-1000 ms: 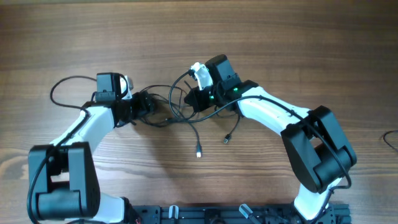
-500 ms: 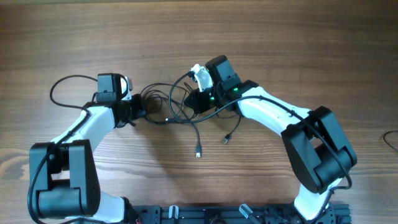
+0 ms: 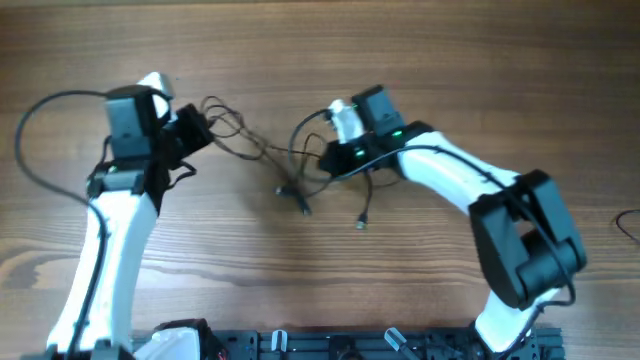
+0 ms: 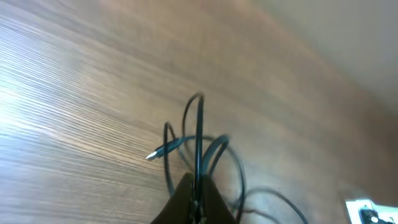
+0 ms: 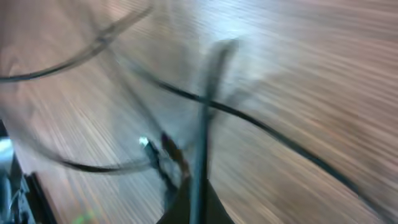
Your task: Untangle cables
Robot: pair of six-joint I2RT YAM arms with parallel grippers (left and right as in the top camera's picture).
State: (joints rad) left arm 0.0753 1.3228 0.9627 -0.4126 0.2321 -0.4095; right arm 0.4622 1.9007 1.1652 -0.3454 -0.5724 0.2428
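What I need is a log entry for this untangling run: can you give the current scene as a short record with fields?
surface: wooden table
cables: thin black cords strung between the two grippers, loops near each
left gripper: shut on cables, a strand rises from its tips
right gripper: shut on cables, as far as the blurred wrist view shows
plug ends: one and another, lying loose on the table
tangle: strands cross mid-span, not yet separated
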